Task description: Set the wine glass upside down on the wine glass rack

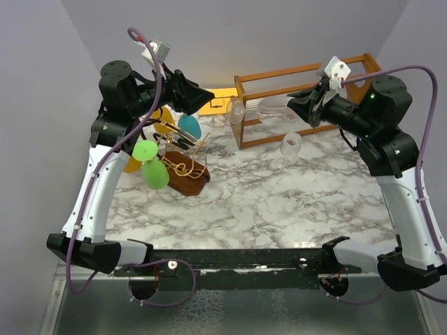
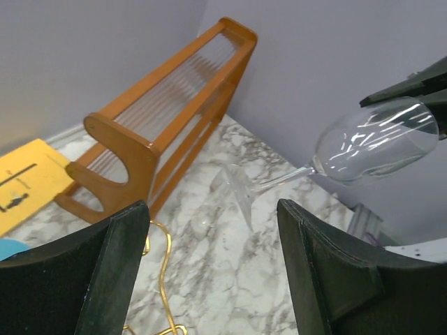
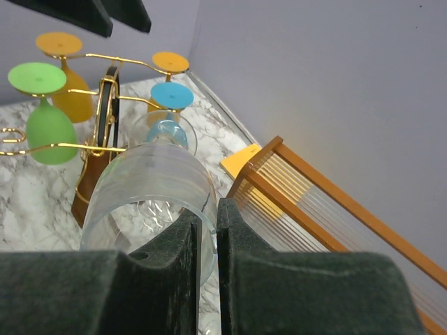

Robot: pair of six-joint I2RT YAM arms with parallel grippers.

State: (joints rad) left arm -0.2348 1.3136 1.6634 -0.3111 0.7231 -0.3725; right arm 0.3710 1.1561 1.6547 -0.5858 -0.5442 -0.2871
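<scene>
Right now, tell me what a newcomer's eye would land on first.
The clear wine glass, held sideways in the air by the right end effector at back right, before the orange-brown wooden frame. Then the gold wire rack at back left, hung with coloured glasses upside down, with the open left end effector facing the clear glass.

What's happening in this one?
The right gripper holds a clear wine glass by its bowl, sideways in the air beside the wooden frame. The left gripper is open and empty, near the gold wire rack, which already carries coloured glasses. The wine glass is not on it yet.
</scene>
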